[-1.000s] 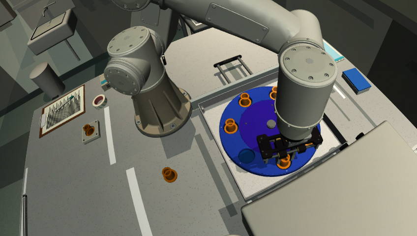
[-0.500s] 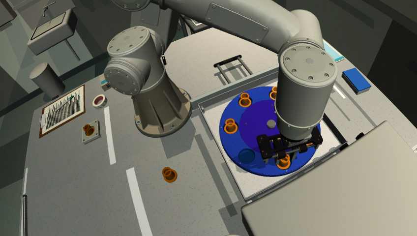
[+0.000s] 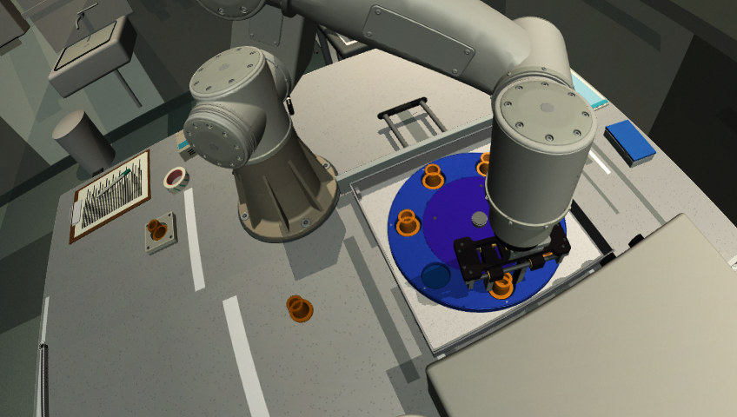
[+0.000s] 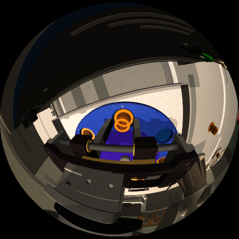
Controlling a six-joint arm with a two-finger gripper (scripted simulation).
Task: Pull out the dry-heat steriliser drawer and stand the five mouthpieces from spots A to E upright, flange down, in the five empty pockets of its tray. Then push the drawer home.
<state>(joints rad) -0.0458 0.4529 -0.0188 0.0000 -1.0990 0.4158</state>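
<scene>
An orange mouthpiece (image 3: 501,287) (image 4: 123,121) stands upright in a pocket at the near rim of the round blue tray (image 3: 465,232), which lies in the pulled-out drawer. My gripper (image 3: 497,274) (image 4: 122,125) hangs right over that mouthpiece, open and holding nothing. Three more mouthpieces stand in tray pockets at the far left (image 3: 432,176), left (image 3: 407,222) and far side (image 3: 483,164), the last partly hidden by my arm. One empty pocket (image 3: 435,275) shows at the near left of the tray. Another mouthpiece (image 3: 299,308) stands upright on the table, and one (image 3: 155,229) sits on a small grey plate.
The drawer's handle (image 3: 403,107) sticks out on its far side. The steriliser's flat top (image 3: 595,330) covers the near right corner. My arm's base (image 3: 279,170) stands left of the drawer. A clipboard (image 3: 109,195), a tape roll (image 3: 176,179) and a blue box (image 3: 630,142) lie on the table.
</scene>
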